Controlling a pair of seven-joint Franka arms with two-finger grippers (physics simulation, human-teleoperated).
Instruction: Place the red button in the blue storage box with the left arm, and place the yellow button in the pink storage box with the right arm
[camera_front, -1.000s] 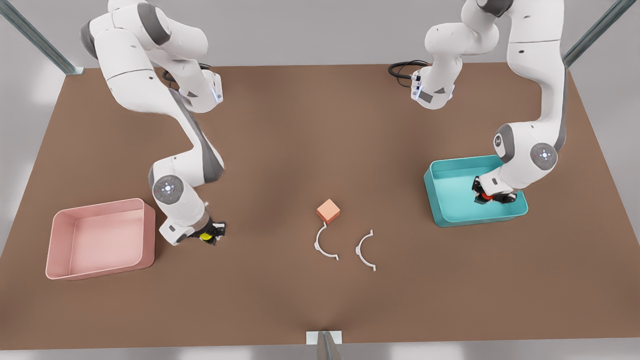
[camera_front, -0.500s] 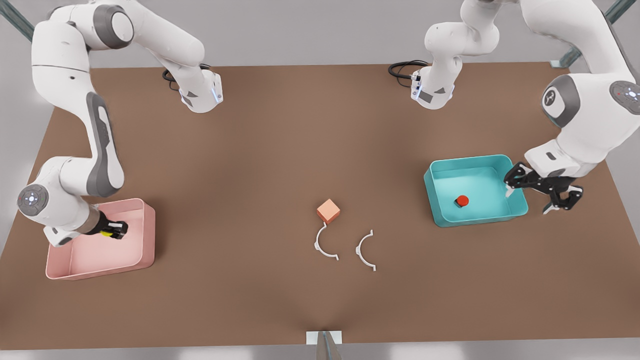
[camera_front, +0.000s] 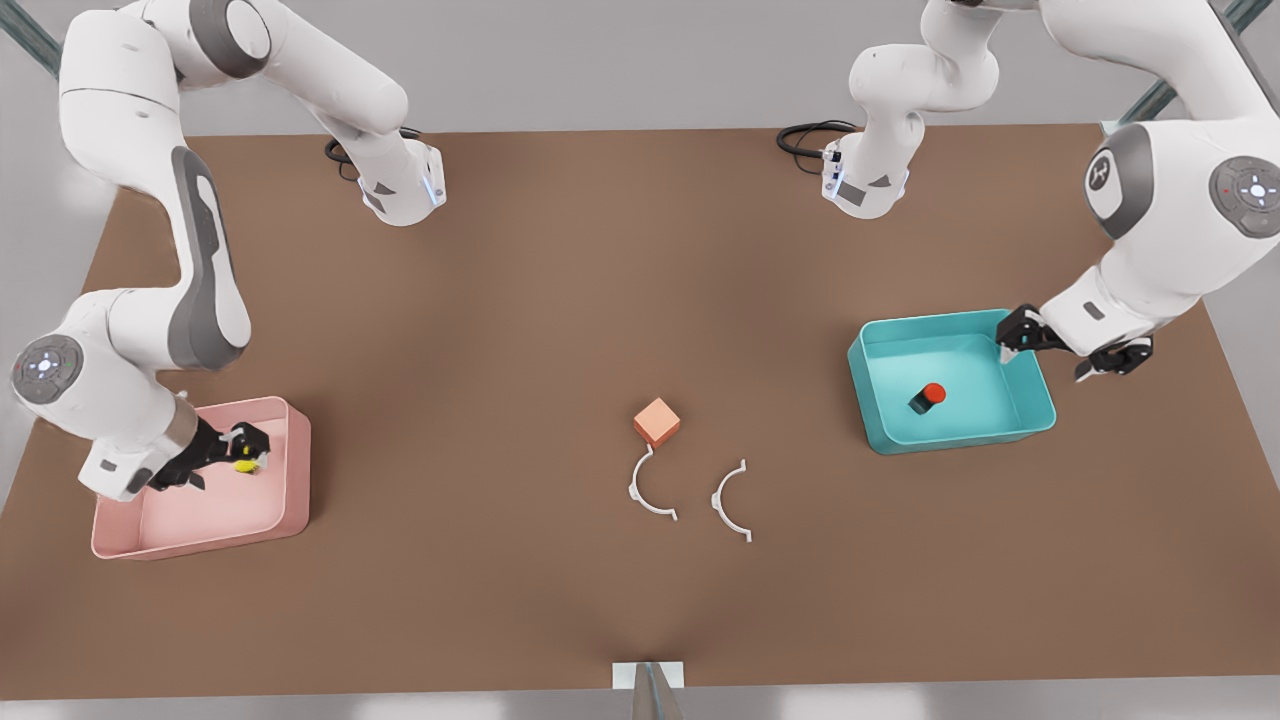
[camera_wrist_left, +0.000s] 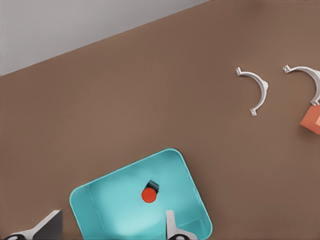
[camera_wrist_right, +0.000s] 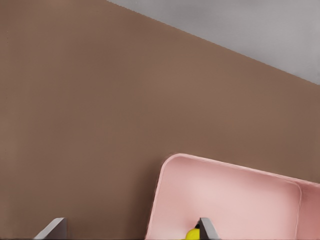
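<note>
Already the red button (camera_front: 929, 396) lies inside the blue storage box (camera_front: 880, 421), and the left hand (camera_front: 1062, 352), released, hangs over its rim. The right hand (camera_front: 232, 455) is spread wide above the pink storage box (camera_front: 292, 470), the yellow button (camera_front: 243, 465) beside one fingertip (camera_wrist_right: 206, 229). If it clings there, it might be dragged out over the low wall.

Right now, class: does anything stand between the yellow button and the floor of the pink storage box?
Nothing visible does. The yellow button is inside the pink storage box, beside a fingertip of the open right gripper. The salmon cube and two white clips lie far off at mid-table.
</note>
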